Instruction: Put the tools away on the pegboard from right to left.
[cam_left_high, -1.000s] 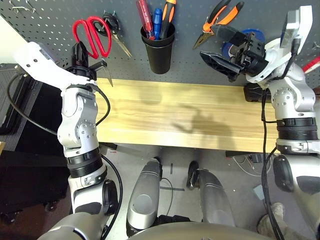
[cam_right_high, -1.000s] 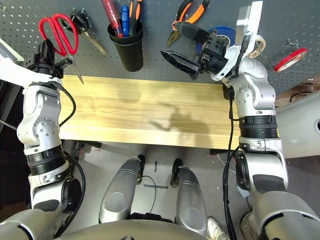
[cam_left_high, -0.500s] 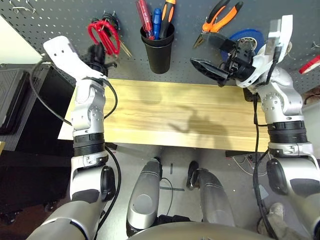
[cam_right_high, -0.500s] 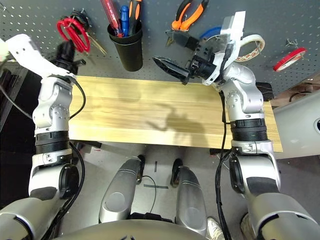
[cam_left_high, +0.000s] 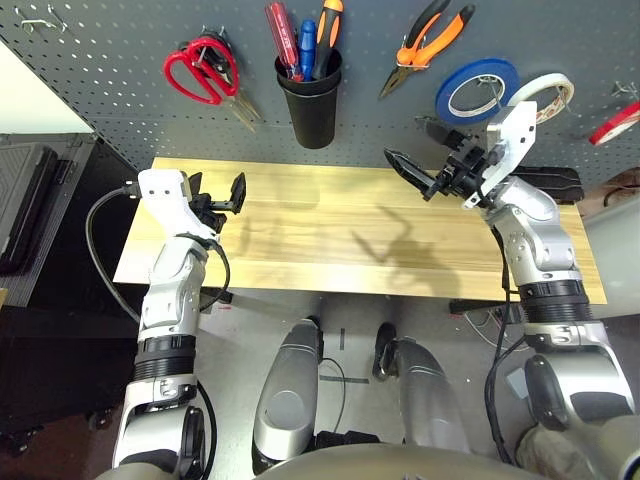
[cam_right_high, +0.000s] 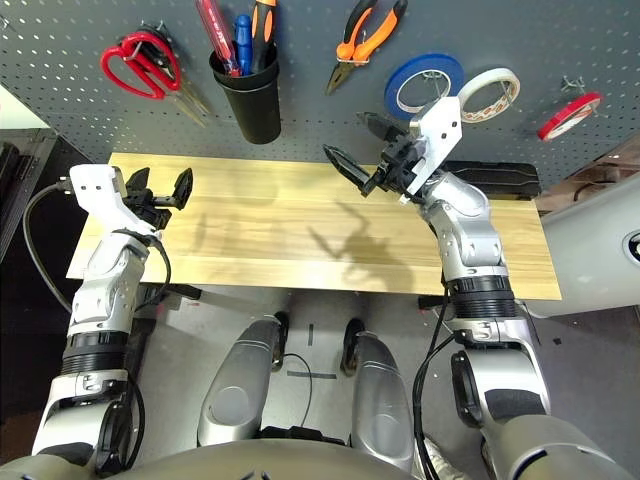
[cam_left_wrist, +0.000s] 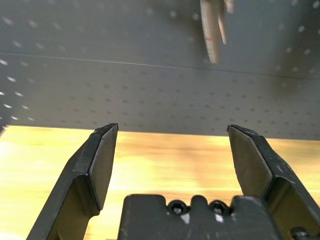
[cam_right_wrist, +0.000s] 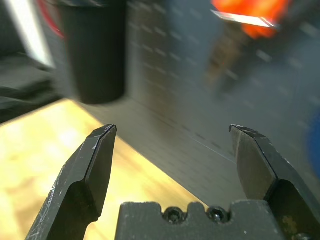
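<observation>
Red-handled scissors (cam_left_high: 205, 70): hung by the handle loops on a hook of the pegboard (cam_left_high: 120, 90), above and beyond the left gripper (cam_left_high: 222, 197), whose jaws stood wide apart and empty over the left end of the tabletop (cam_left_high: 330, 230); steel blades pointed down and away from the loops, the nearest item to these jaws but well clear of them. Judged stiff and light, smooth on the blades, best taken across the plastic loops. Slim red-handled screwdriver (cam_left_high: 282, 30): stood handle-up in the black cup (cam_left_high: 312, 100) with a blue handle and an orange one, beyond and between the two sets of jaws; judged rigid, light, round and apt to roll, best pinched across the handle. Orange-and-black-handled pliers (cam_left_high: 430, 45): hung nose-down on the board, above and beyond the right gripper (cam_left_high: 425, 165), whose jaws likewise stood fully apart holding nothing, pointing toward the cup side; probably the heaviest item, hinged and liable to swing open, best taken across both handles together. Thin red tape ring (cam_left_high: 618, 122): on a hook at the far right of the board, well behind the right jaws' line of aim; judged very light, slightly pliable, best gripped through the rim wall. Blue tape roll (cam_left_high: 478, 90) and white tape roll (cam_left_high: 545, 95) hung just above the right arm. All four tools appeared stowed; the tabletop between the jaws carried none.
</observation>
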